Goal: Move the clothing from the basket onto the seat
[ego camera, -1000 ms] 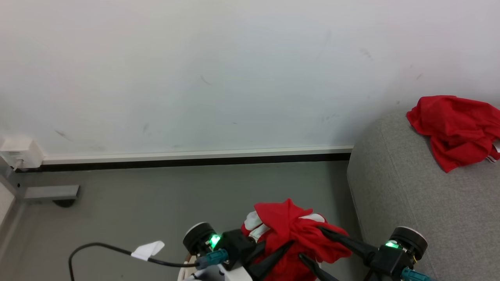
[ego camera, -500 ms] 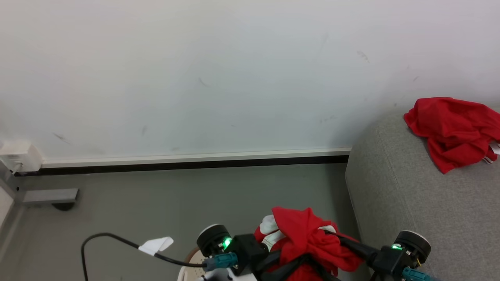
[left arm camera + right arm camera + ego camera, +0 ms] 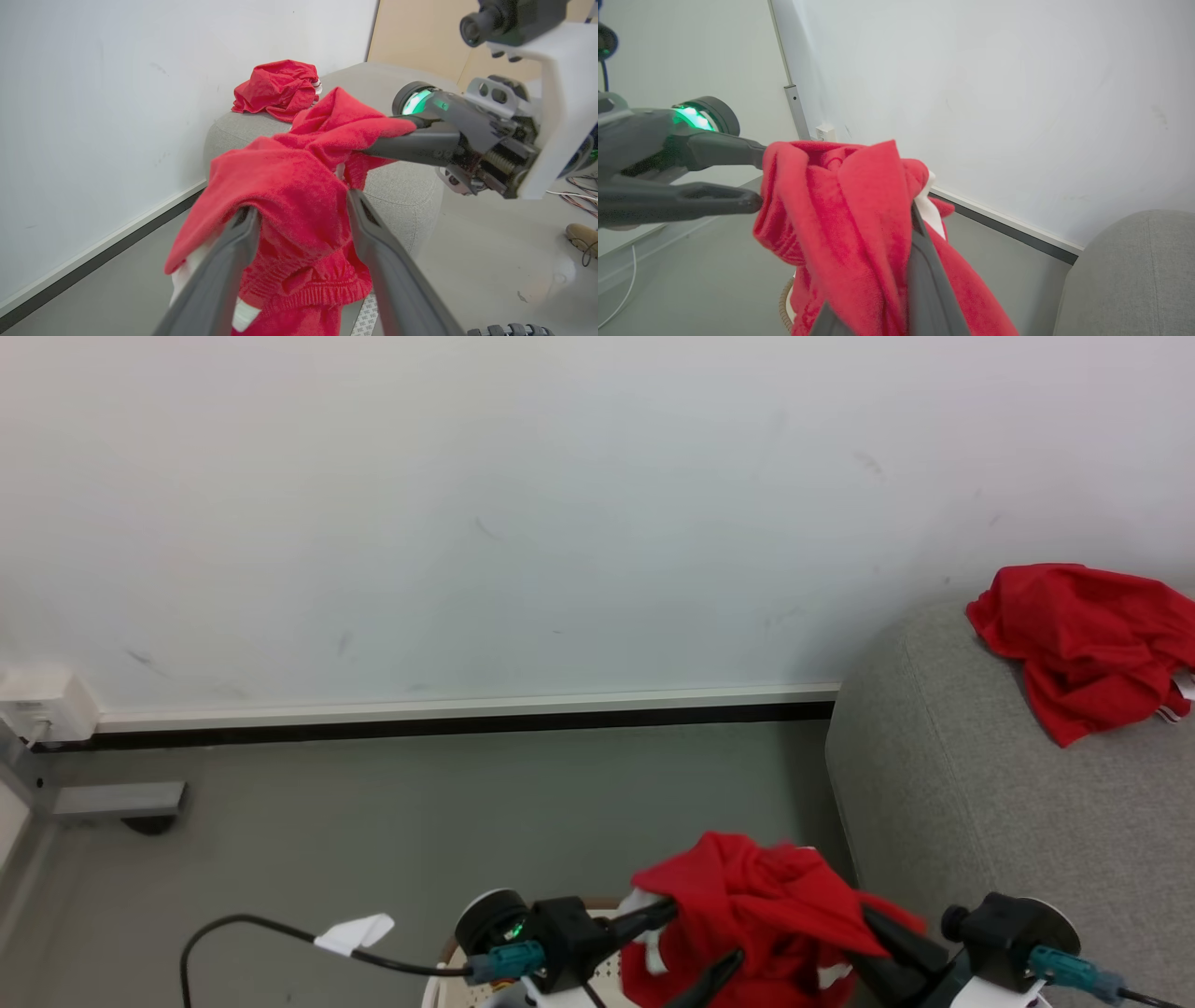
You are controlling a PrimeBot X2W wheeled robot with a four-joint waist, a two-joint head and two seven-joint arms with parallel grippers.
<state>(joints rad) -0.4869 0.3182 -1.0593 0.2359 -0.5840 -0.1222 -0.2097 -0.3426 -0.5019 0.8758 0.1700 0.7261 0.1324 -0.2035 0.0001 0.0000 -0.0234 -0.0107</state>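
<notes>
You have bright, even, diffuse light: the white wall (image 3: 467, 504) is nearly washed out, and shadows are soft, the darkest on the floor (image 3: 803, 793) beside the sofa (image 3: 934, 821). The red garment (image 3: 756, 905) smears slightly along its top in your head view. In both wrist views, the cloth closest to the lens looks soft.

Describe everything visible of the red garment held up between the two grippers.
The soft bright red garment with white panels looks fleecy, with a gathered elastic hem. It hangs crumpled in mid-air, bunched between the left gripper's spread fingers and pinched by the right gripper, above the cream plastic basket and beside the grey fabric sofa.
</notes>
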